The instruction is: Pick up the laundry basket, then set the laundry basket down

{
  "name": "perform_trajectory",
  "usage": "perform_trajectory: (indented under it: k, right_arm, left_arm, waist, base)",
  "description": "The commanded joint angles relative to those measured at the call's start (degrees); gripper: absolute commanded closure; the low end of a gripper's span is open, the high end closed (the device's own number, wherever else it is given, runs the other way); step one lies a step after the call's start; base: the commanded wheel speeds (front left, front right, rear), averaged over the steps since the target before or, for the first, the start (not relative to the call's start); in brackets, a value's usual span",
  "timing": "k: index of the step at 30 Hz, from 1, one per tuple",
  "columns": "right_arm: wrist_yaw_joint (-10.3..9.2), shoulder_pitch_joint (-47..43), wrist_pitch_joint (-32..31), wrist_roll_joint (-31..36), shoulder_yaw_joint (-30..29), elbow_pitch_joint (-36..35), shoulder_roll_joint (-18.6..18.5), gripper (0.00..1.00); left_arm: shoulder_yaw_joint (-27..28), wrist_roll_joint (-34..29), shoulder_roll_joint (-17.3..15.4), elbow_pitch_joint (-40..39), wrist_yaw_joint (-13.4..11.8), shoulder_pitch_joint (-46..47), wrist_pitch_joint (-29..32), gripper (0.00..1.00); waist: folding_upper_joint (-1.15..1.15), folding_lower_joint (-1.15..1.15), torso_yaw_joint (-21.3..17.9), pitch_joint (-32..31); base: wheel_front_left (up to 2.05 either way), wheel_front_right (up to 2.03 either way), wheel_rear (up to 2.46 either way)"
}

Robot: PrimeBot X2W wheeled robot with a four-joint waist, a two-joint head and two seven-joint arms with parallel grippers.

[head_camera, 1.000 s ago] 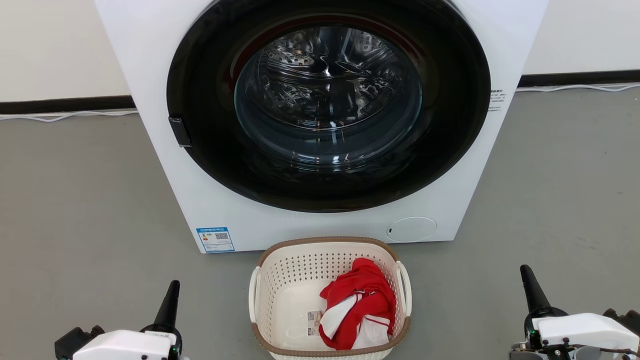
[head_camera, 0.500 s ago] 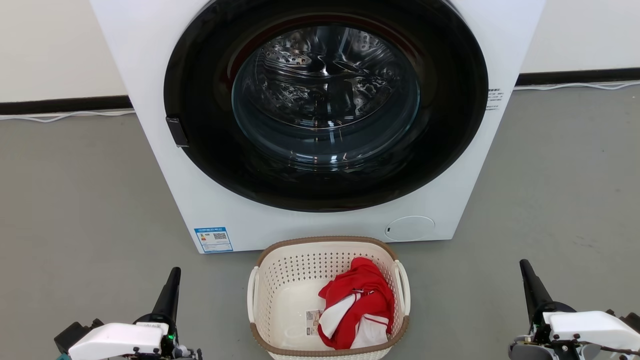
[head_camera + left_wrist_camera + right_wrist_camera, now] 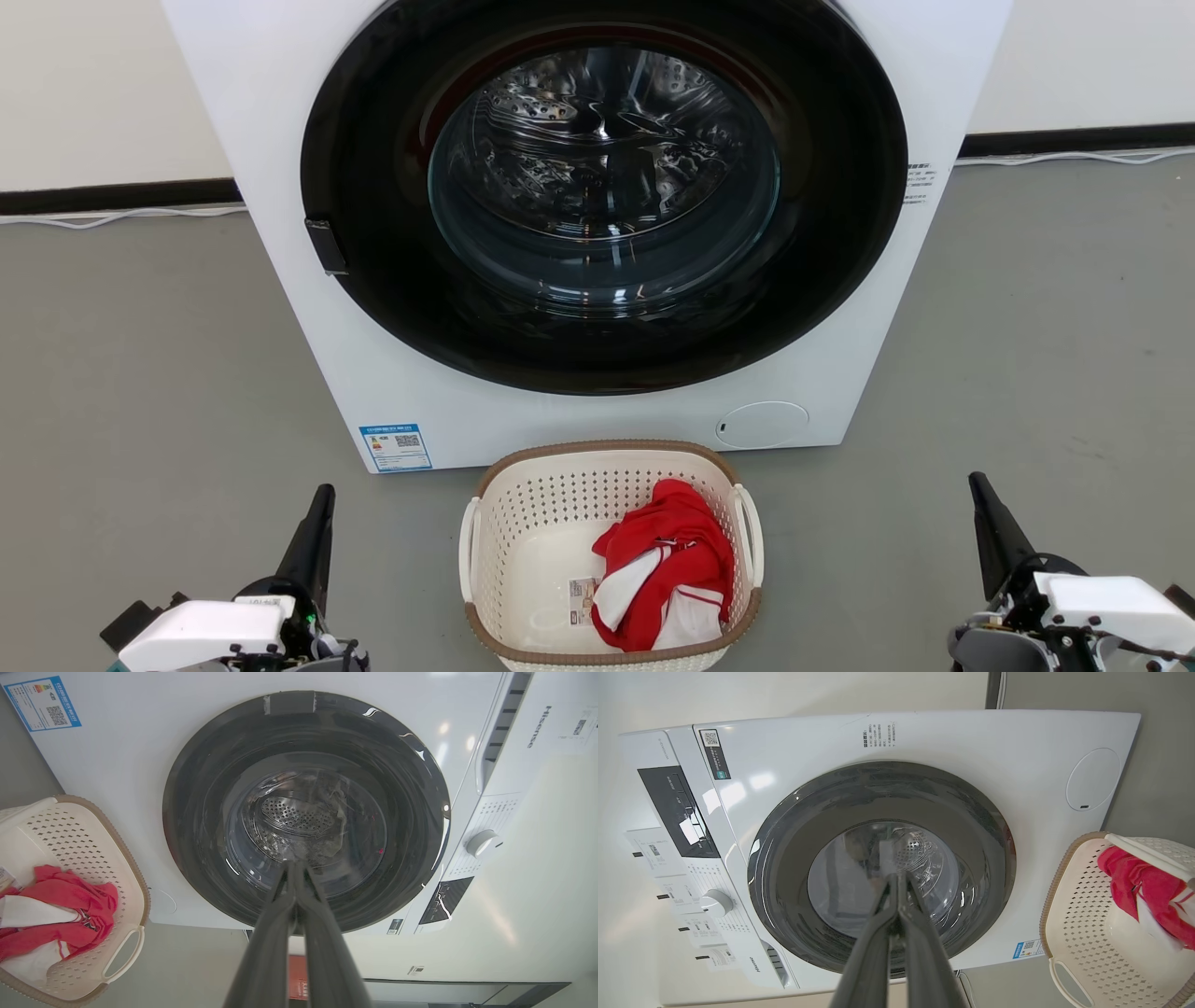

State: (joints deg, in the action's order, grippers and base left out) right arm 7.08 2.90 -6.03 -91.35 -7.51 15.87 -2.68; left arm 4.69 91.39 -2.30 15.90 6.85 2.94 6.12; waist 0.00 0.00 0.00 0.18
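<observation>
The cream-white perforated laundry basket [image 3: 523,532] with a brown rim rests on the grey floor just in front of the washing machine. It shows at the left edge of the left wrist view as the laundry basket [image 3: 70,835] and at the right of the right wrist view as the laundry basket [image 3: 1083,933]. A red and white garment [image 3: 667,565] lies inside it, beside a small label. My left gripper [image 3: 322,499] is shut and empty, well left of the basket. My right gripper [image 3: 977,485] is shut and empty, well to its right.
The large white washing machine [image 3: 392,392] with a dark round glass door [image 3: 602,187] stands close behind the basket. Bare grey floor [image 3: 140,373] spreads on both sides. A dark skirting strip and a white cable run along the back wall.
Both grippers have risen slightly in the head view and the left has edged a little left. The whole picture has drifted slightly, so the camera moved. The basket stays on the floor.
</observation>
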Motion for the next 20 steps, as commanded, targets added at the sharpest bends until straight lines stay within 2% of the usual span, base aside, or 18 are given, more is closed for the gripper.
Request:
perform_trajectory:
  k: [1, 20]
  right_arm:
    - [0.41, 3.3, -0.5, -0.8, 1.0, -1.8, -0.2, 1.0]
    - [0.41, 3.3, -0.5, -0.8, 1.0, -1.8, -0.2, 1.0]
  left_arm:
    - [1.9, 0.8, -0.6, -1.8, 0.6, 3.3, 0.4, 1.0]
    - [1.8, 0.8, -0.6, -1.8, 0.6, 3.3, 0.4, 1.0]
  waist:
    - [0.0, 0.0, 0.0, 0.0]
    - [0.0, 0.0, 0.0, 0.0]
  base:
    - [0.0, 0.0, 0.0]
    - [0.0, 0.0, 0.0]
